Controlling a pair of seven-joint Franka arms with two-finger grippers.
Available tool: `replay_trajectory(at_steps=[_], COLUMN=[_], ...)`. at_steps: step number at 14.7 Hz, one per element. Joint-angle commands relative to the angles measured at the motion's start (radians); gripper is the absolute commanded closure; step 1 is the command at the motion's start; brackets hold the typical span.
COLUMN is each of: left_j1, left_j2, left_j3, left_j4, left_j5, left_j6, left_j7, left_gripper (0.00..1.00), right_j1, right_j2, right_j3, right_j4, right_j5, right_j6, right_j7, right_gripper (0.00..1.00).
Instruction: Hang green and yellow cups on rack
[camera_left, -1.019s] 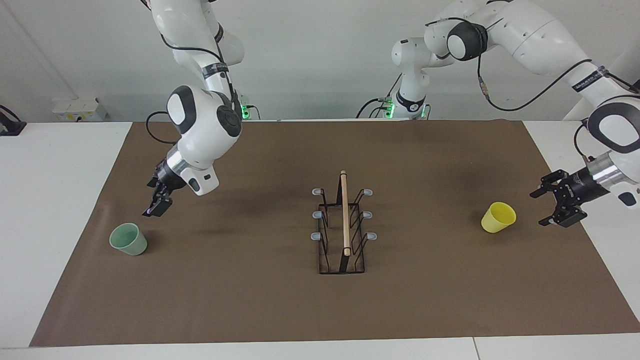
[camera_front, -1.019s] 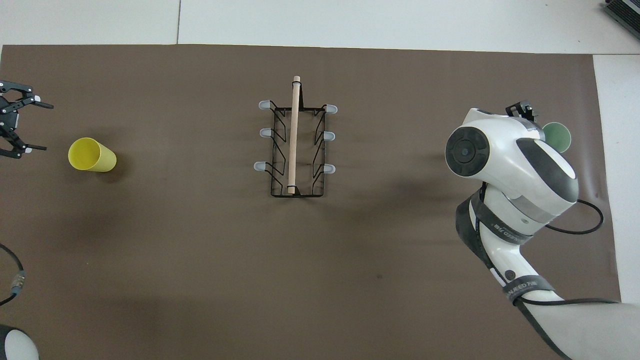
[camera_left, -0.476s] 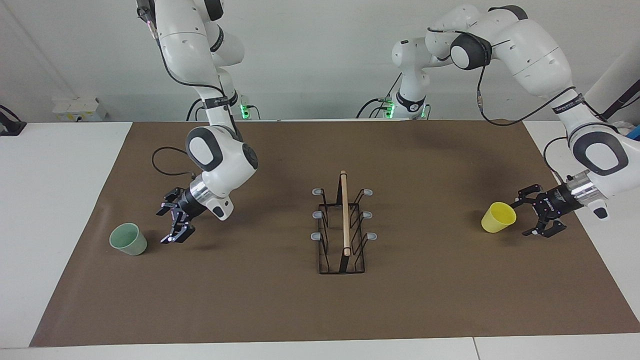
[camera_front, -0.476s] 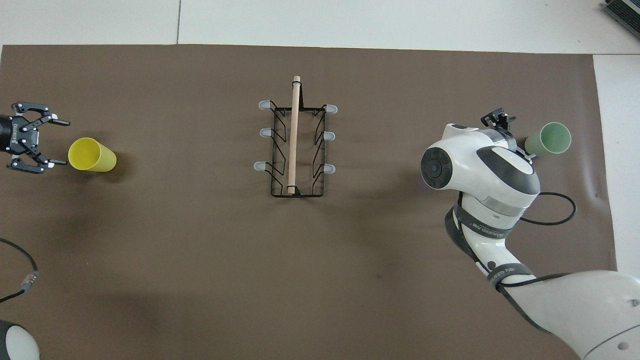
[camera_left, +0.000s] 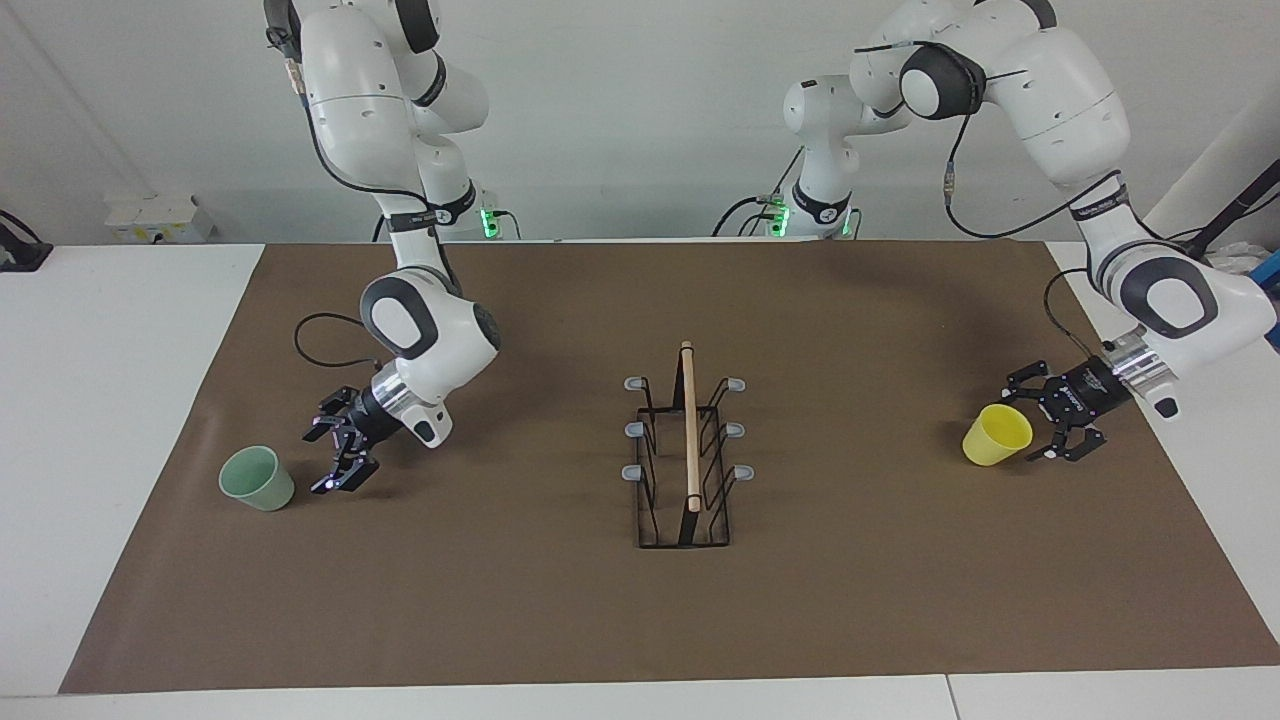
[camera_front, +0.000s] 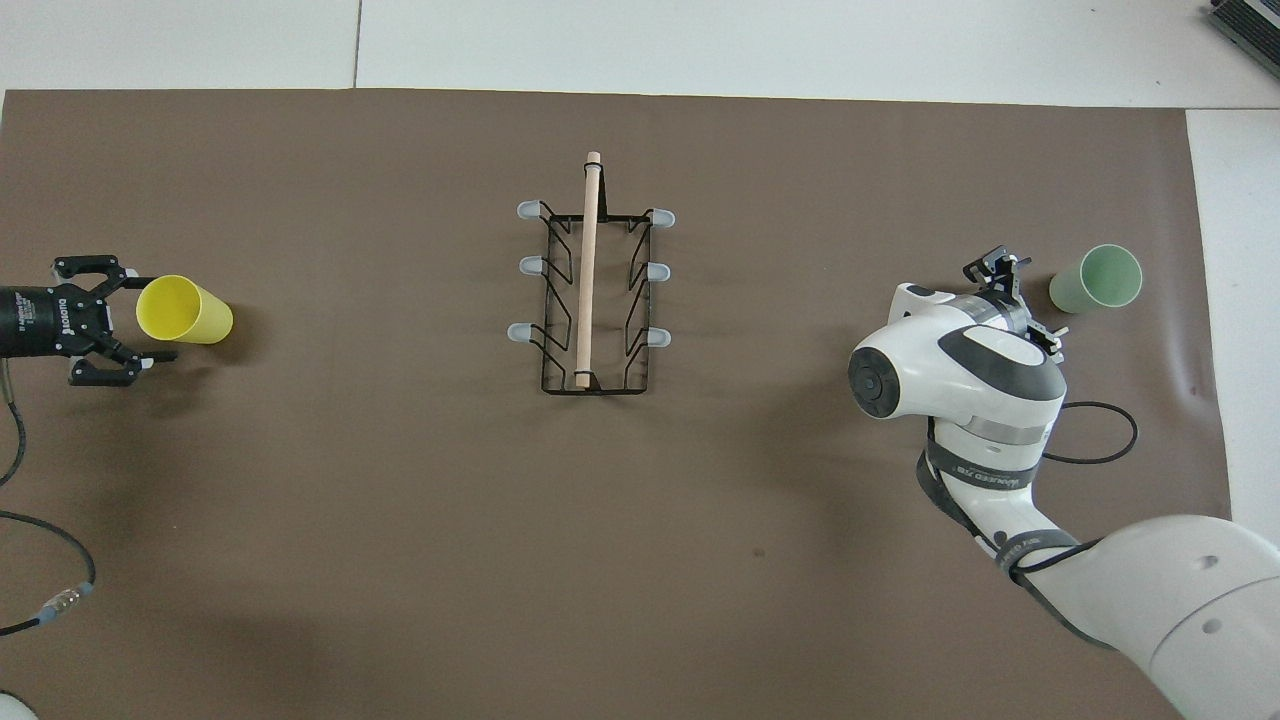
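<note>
Fingers spread, both grippers | left gripper (camera_left: 1040, 425) at yellow cup (camera_left: 996, 436) rim | right gripper (camera_left: 335, 455) beside green cup (camera_left: 257, 478), gap between

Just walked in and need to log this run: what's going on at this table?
Two arms are going for two cups that are to hang on the rack in the middle of the mat. The left gripper, open, is low beside the yellow cup, which stands upright at the left arm's end; contact is unclear. The right gripper, open, is beside the upright green cup, not touching it. No cup hangs on the prongs yet.
</note>
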Motion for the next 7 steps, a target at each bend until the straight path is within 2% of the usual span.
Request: replay_trajectory(at_steps=[1,4,7], left_j1=[-0.036,-0.064,-0.075], left_j2=[-0.066,-0.08,-0.082], left_j3=[0.011,0.011,0.008], left_j4=[-0.136,-0.18,-0.186], left_j5=[-0.084,-0.164,-0.169], left_j6=[0.107,0.154,0.154], left_j7=[-0.021,-0.021,-0.021], left_gripper=[0.0,0.0,0.0], right_j1=[-0.034,-0.056,-0.085], right_j2=[0.004,0.012,0.011], right_j3=[0.007,0.007,0.007], right_j4=[-0.013,-0.046,-0.063], right_j5=[-0.059,-0.157,-0.208], right_j6=[0.038,0.051,0.065], right_j7=[0.049,0.125,0.183], right_gripper=[0.0,0.0,0.0])
